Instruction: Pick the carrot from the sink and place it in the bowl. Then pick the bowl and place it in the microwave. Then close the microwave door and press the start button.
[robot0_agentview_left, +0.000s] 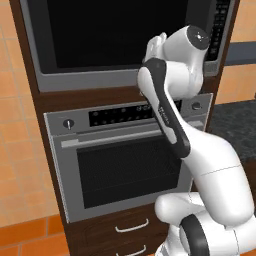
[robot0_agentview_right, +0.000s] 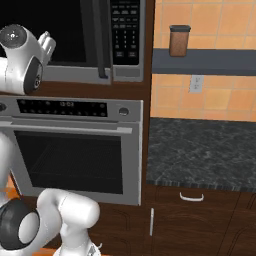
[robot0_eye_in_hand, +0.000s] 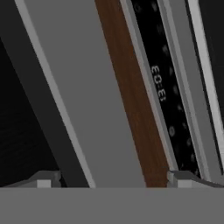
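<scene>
Microwave (robot0_agentview_left: 125, 45) top beyond frame edge

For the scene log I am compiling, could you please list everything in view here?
microwave: one, silver-grey frame, built in above the oven; door dark glass, closed; black keypad at right
wall oven: one, silver, dark window, below the microwave
drawers: two, dark wood, under the oven
counter: one, dark speckled, right of the oven
jar: one, brown, on the grey shelf
tool: one, open, empty, before the microwave's lower frame
</scene>
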